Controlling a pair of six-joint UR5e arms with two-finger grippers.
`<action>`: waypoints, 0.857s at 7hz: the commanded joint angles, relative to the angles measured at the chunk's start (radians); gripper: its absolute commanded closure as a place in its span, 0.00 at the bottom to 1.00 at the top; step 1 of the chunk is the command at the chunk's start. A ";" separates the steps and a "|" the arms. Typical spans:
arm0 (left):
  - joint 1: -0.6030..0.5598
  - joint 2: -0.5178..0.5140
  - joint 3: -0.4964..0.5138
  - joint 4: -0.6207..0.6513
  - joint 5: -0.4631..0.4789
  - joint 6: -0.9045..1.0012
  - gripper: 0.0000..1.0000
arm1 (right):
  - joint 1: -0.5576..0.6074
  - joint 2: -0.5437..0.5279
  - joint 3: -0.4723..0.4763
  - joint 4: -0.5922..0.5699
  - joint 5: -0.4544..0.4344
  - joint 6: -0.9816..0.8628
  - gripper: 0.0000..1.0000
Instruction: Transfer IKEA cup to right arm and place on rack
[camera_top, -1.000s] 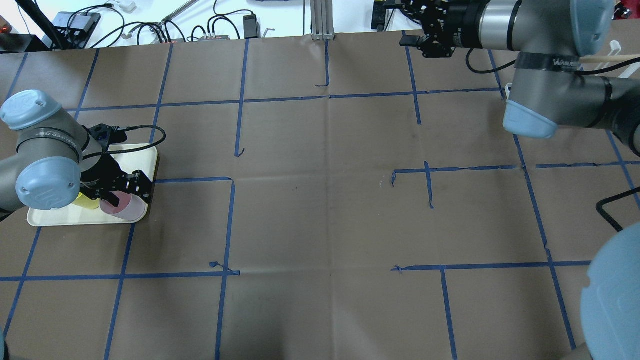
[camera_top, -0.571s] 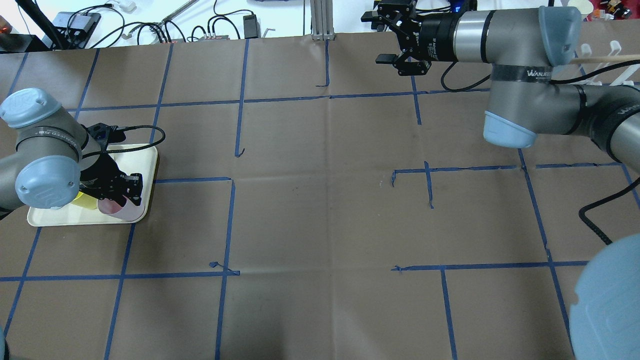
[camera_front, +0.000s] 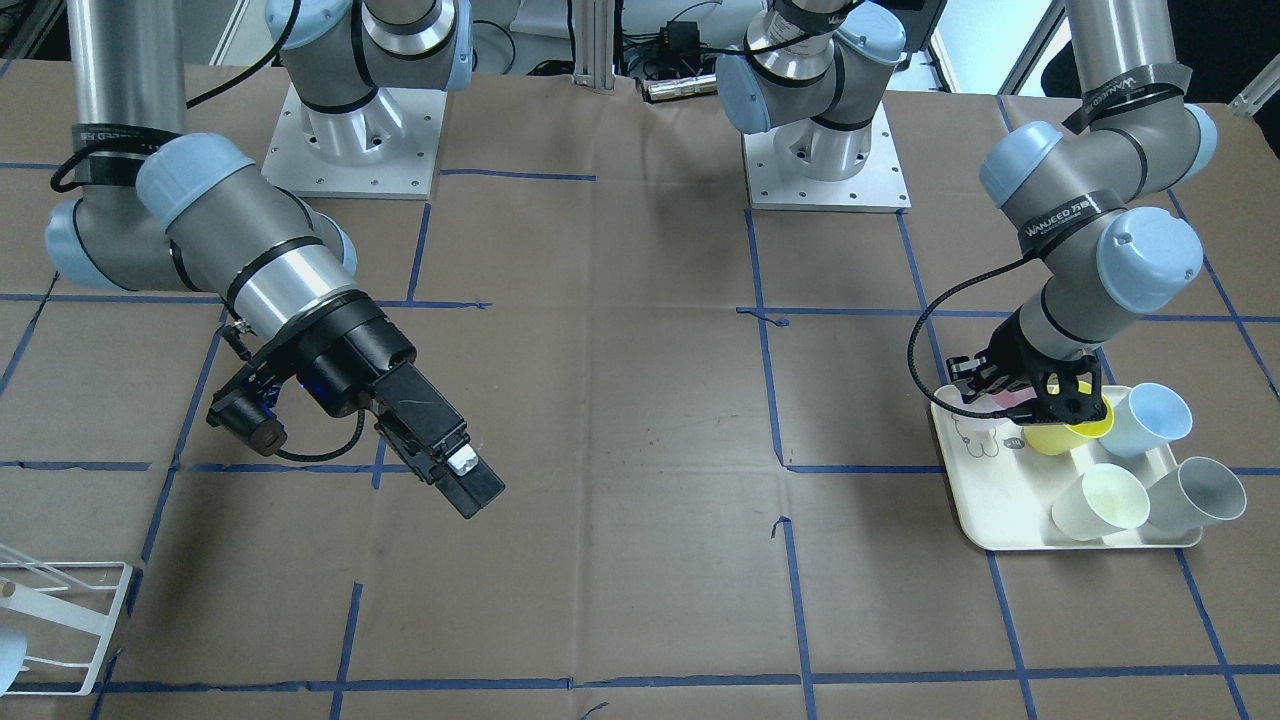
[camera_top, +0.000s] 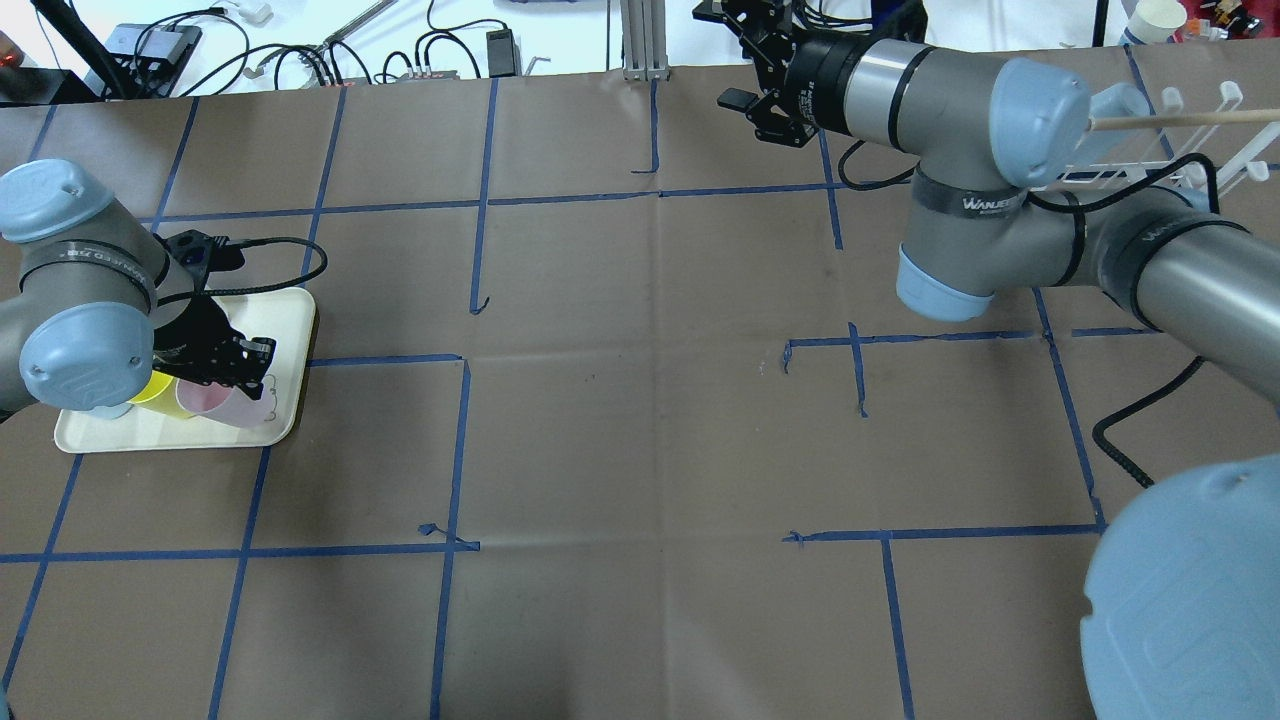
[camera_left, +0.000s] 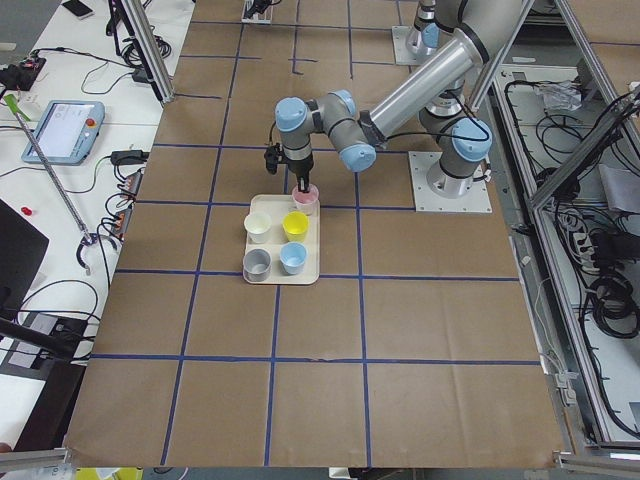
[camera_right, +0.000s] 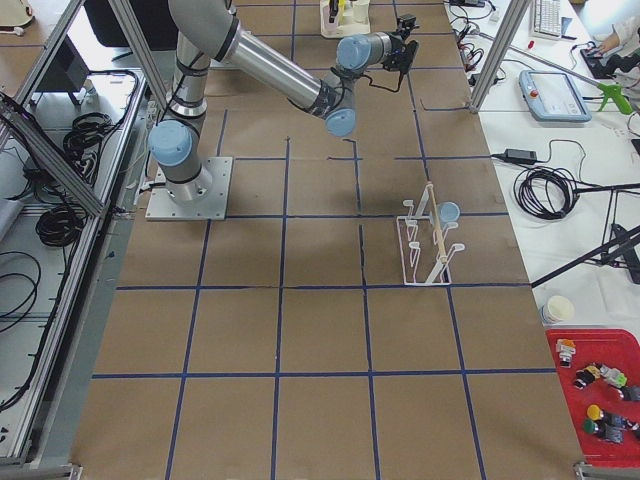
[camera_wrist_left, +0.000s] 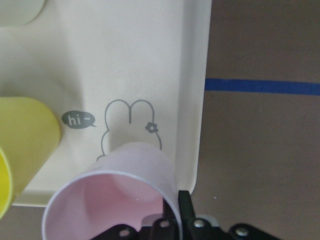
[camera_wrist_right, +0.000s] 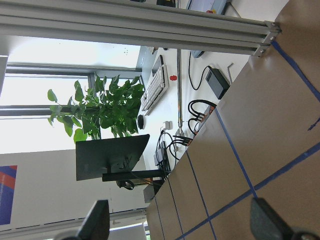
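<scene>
We are picking up the pink cup (camera_wrist_left: 110, 200), left tool (camera_wrist_left: 167, 217) now clamped on its rim; right tool (camera_top: 728, 55), spread wide, swinging left.

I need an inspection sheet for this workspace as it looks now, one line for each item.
Surface: brown paper with blue tape lines.
Job's things: pink cup on the cream tray; white rack carries one blue cup.
Clutter: yellow cup, pale-blue cup, cream cup, grey cup, all on the tray.
Grippers: left gripper shut on the pink cup's rim; right gripper open, empty.
Cables: black cable at the left wrist; ribbed hose near the right arm.
Surroundings: white bench with cables; red bin.
</scene>
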 joint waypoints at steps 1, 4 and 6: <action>-0.054 0.041 0.086 -0.089 0.019 -0.001 1.00 | 0.058 0.066 0.002 -0.153 -0.072 0.163 0.00; -0.056 0.017 0.339 -0.331 0.052 0.001 1.00 | 0.060 0.086 -0.012 -0.242 -0.070 0.219 0.00; -0.062 -0.021 0.427 -0.370 0.034 0.049 1.00 | 0.059 0.087 -0.012 -0.262 -0.070 0.258 0.00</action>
